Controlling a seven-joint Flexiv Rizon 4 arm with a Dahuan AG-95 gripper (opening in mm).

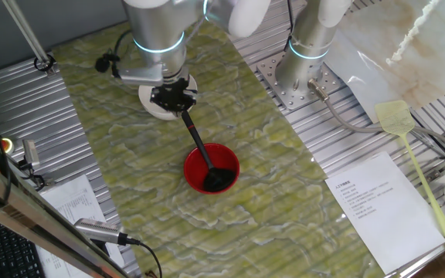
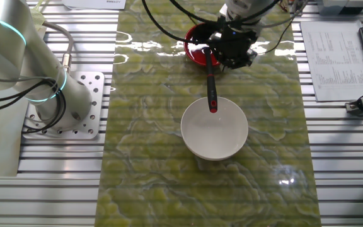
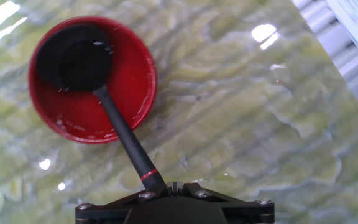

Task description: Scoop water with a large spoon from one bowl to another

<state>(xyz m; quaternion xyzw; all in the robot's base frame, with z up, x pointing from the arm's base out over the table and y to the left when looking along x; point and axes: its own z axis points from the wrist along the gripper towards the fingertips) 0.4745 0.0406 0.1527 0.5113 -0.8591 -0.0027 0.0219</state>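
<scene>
Black tool (image 3: 166,198) sits nearest the lens in the hand view, closed above the handle of the ladle (image 3: 117,124) just behind a thin red band; the fingers themselves are hidden by the housing. From there the handle slants up and left to the round scoop, which lies inside the red bowl (image 3: 126,87), low against its floor. Water (image 3: 73,121) shows only as a faint wet sheen and a few bright specks on the red inside.

In one fixed view, going left to right: the white bowl (image 1: 147,105) sits mostly hidden under the arm's wrist, toward the far edge of the green marbled tabletop (image 1: 91,154); the ladle runs down from under the tool to the red bowl near the middle of the tabletop; a printed sheet (image 1: 373,202) and a yellow fly swatter (image 1: 416,162) lie off its right edge.

From the other fixed view the handle's end overhangs the white bowl's rim. Whether the white bowl holds water cannot be made out.
</scene>
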